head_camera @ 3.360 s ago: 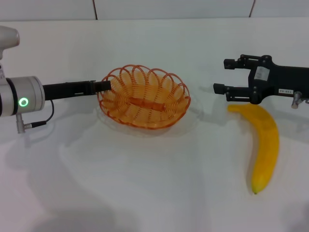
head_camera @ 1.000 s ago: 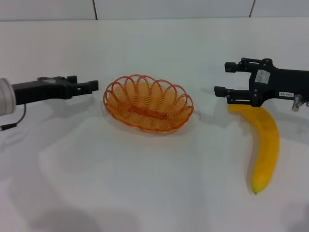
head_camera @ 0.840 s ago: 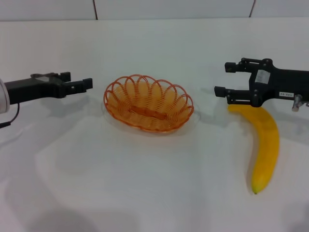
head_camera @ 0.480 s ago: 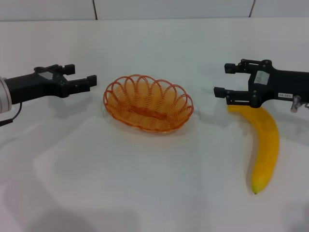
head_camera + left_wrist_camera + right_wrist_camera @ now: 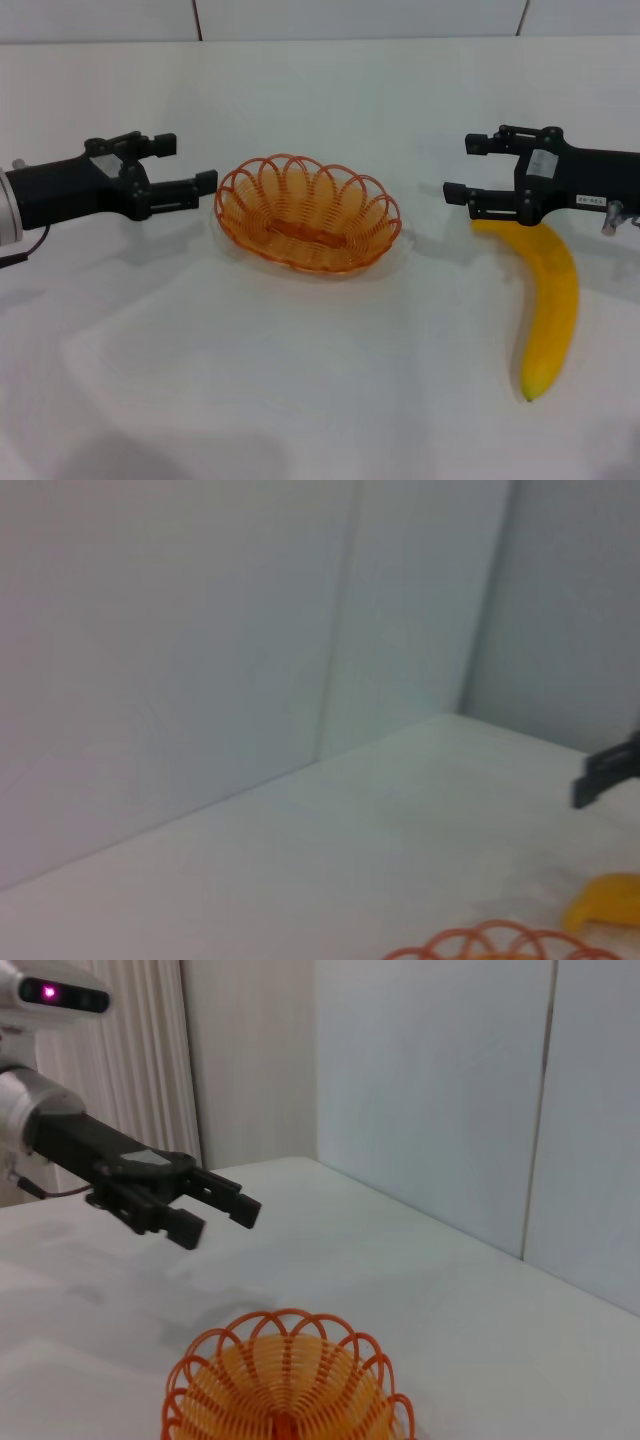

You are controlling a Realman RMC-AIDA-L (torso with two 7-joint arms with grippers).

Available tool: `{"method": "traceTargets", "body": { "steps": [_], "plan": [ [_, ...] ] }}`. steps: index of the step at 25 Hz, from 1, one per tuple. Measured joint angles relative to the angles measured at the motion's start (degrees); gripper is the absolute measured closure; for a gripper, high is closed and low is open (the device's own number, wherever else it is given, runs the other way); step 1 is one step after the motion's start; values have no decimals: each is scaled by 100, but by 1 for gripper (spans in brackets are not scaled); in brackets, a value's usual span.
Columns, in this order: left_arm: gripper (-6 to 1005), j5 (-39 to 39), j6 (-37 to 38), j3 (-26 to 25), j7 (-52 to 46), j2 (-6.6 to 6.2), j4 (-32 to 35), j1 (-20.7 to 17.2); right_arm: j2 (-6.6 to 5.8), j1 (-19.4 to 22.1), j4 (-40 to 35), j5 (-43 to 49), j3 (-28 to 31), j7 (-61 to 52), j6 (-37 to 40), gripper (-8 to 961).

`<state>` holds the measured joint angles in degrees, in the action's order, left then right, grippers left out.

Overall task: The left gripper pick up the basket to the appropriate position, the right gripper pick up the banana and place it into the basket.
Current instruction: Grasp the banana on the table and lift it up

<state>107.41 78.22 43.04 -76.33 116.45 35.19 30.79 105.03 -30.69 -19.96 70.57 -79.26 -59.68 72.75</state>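
Note:
The orange wire basket [image 5: 305,215] sits empty at the middle of the white table. My left gripper [image 5: 185,163] is open and empty, just left of the basket's rim and not touching it. The yellow banana [image 5: 550,290] lies on the table at the right, its stem end toward the back. My right gripper [image 5: 460,168] is open and empty, hovering over the banana's stem end. The right wrist view shows the basket [image 5: 290,1385] and the open left gripper [image 5: 215,1215]. The left wrist view shows the basket's rim [image 5: 490,942] and the banana's end [image 5: 605,900].
A white tiled wall [image 5: 360,18] closes off the back of the table. The white table [image 5: 300,380] has bare surface in front of the basket and between the basket and the banana.
The left gripper, earlier shut on the basket's rim, has let go, drawn back left, rolled its fingers and come back close to the rim. The right gripper and banana have not moved.

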Motion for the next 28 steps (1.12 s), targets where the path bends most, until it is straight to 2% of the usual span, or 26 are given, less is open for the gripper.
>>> {"method": "traceTargets", "body": {
  "steps": [9, 12, 14, 18, 21, 25, 26, 28],
  "plan": [
    [119, 55, 575, 13, 403, -20, 21, -64, -29, 20, -88, 17, 8, -294, -80, 190],
    [119, 86, 742, 14, 589, -27, 24, -107, -19, 124, -440, 258, 56, -664, -242, 190],
    [119, 118, 852, 16, 706, -30, 29, -133, 31, 297, -886, 467, 75, -935, -423, 191],
    [119, 131, 892, 13, 743, -30, 32, -152, 270, 853, -2277, 1260, 159, -1743, -943, 190],
    [119, 132, 890, 16, 747, -30, 32, -154, 563, 1238, -3352, 2220, 486, -2467, -1082, 190],
    [119, 132, 883, 20, 751, -28, 32, -153, 1023, 1500, -4344, 3544, 1022, -3208, -1034, 191],
    [119, 132, 881, 20, 751, -28, 32, -153, 1092, 1544, -4518, 3785, 1076, -3359, -1010, 191],
    [119, 132, 874, 20, 752, -27, 32, -151, 1130, 1576, -4738, 4052, 1082, -3618, -872, 191]
  ]
}}
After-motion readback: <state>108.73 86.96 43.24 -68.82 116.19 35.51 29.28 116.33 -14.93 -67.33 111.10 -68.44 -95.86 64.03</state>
